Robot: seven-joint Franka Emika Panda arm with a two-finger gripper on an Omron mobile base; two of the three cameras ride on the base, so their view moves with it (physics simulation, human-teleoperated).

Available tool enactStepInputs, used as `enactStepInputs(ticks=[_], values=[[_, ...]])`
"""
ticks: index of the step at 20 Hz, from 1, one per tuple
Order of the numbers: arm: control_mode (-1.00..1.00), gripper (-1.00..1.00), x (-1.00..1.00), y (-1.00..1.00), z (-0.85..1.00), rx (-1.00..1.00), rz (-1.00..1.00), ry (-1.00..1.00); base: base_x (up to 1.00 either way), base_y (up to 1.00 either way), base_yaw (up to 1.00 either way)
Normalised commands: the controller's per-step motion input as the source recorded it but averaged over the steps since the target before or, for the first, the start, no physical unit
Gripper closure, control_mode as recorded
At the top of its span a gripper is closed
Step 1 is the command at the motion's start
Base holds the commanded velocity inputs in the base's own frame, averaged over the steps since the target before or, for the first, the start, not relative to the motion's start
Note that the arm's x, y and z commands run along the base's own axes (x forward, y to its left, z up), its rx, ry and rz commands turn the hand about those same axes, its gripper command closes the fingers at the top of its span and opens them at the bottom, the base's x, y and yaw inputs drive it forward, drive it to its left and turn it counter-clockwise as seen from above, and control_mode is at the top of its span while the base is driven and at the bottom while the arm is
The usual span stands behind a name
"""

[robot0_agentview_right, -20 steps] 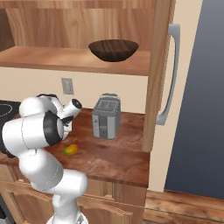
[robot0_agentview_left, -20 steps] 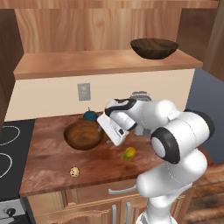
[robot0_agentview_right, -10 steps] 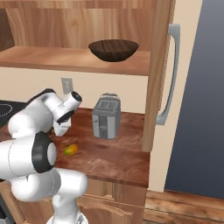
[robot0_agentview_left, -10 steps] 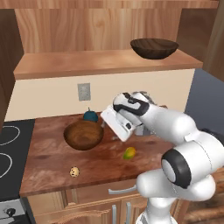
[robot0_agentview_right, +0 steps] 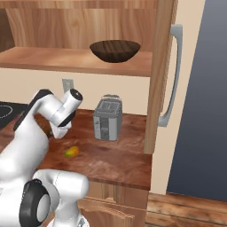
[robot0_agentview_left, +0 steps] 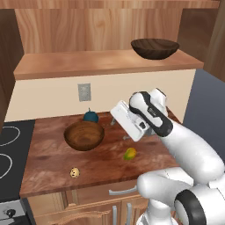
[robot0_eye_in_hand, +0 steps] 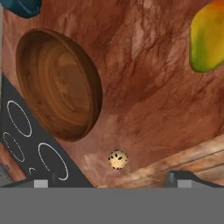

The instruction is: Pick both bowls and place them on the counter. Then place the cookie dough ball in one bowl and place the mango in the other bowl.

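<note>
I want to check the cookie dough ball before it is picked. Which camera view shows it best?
The hand view: the cookie dough ball lies unobstructed on the counter there, dark specks clear. The left base view shows it smaller, near the counter's front edge. In the right base view, I cannot make it out.

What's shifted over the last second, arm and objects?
The arm has swung right and up, lifting the open gripper away from the reddish-brown bowl; nothing taken or released. The bowl, mango, cookie dough ball and shelf bowl stayed put.

2 base views from behind, sharing the counter [robot0_agentview_left: 52, 160]; hand view close above it
</note>
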Motion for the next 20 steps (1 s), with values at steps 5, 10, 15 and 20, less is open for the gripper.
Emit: enactStepInputs(ticks=[5,10,15,20], values=[[-1.00,-1.00,-0.60,-0.32,0.58,0.01,0.00,-0.12,0.00,0.00,0.00],[-1.00,-1.00,-0.50,-0.32,0.57,0.00,-0.01,-0.02,0.00,0.00,0.00],[-1.00,-1.00,-0.38,-0.37,0.60,0.00,-0.05,0.00,0.00,0.00,0.00],[-1.00,-1.00,-0.27,-0.42,0.60,0.00,-0.02,0.01,0.00,0.00,0.00]])
